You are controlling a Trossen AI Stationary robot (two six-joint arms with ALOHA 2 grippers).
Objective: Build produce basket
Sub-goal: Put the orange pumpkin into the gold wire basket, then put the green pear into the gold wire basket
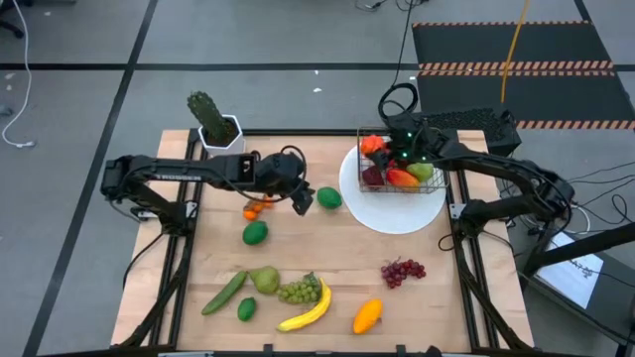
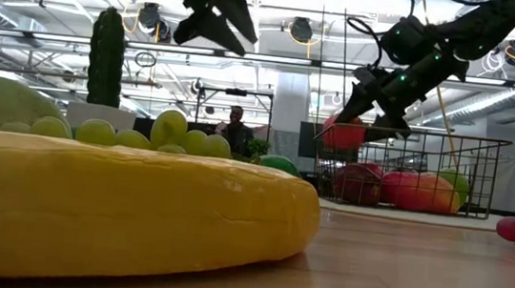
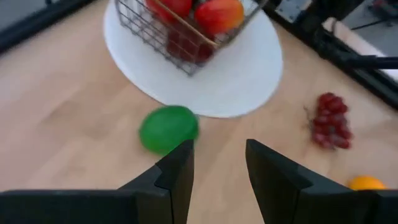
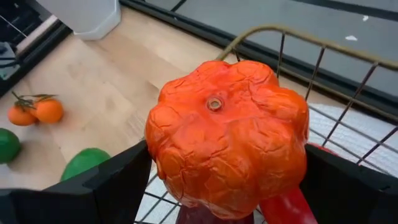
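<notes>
Wire-mesh basket (image 1: 399, 171) sits square on a white plate (image 1: 397, 213) at the table's right rear in the high view, already holding red, orange and green produce. The right gripper (image 1: 375, 147) hangs over the basket's rear-left corner, clamped on an orange bell pepper (image 1: 371, 145). The left gripper (image 1: 301, 203) hovers just beside a green lime (image 1: 328, 197), its jaws a little apart with nothing between them. Near the front edge the banana (image 1: 310, 311) lies with its long axis running diagonally, front-left to rear-right, beside the green grapes (image 1: 300, 291); the cucumber (image 1: 224, 293) slants the same way. Purple grapes (image 1: 402, 271) lie apart to the right.

Low view: the banana (image 2: 116, 211) fills the foreground, lengthwise across the picture, and the basket (image 2: 413, 170) stands beyond with the pepper (image 2: 345, 134) raised at its rim.

Left wrist view: 2 dark fingers (image 3: 177, 177) stand slightly parted, empty, with the lime (image 3: 168, 128) just ahead and the plate (image 3: 236, 74) beyond.

Right wrist view: the pepper (image 4: 229, 134), stem end facing the camera, is gripped wide between both fingers (image 4: 118, 180) above the basket's rim (image 4: 286, 34).
</notes>
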